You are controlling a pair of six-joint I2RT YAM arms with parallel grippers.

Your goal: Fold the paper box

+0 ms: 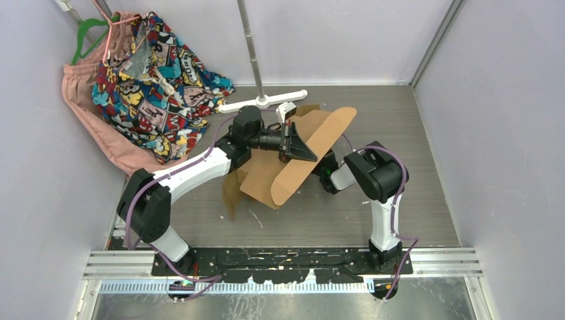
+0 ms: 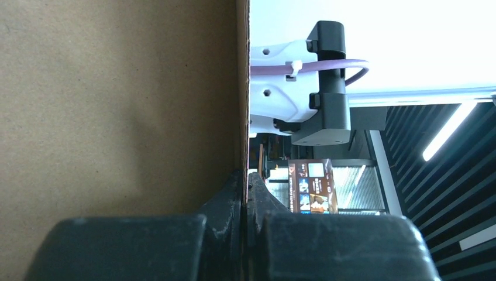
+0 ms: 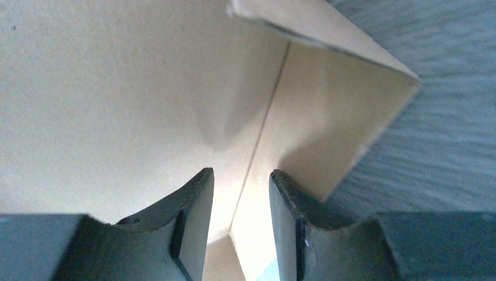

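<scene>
Left gripper [image 2: 245, 174] is clamped tight on one edge of the paper box [image 1: 263, 177], holding the sheet off the table [image 1: 413, 200] and tilted, likely so the right arm can work from underneath. Right gripper [image 3: 241, 172] is half-spread, gripping nothing, nosed up to a crease between two panels. The box is plain brown corrugated board: matte, stiff flat panels, rounded flap ends.

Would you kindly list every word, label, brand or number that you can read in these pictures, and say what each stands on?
No text here can be read.
Paper box: plain brown, no print in view.
Comic-print cloth: lettering in the pattern, too small to read.
Printed card, left wrist view: pictures and small print, too blurred to read.
</scene>
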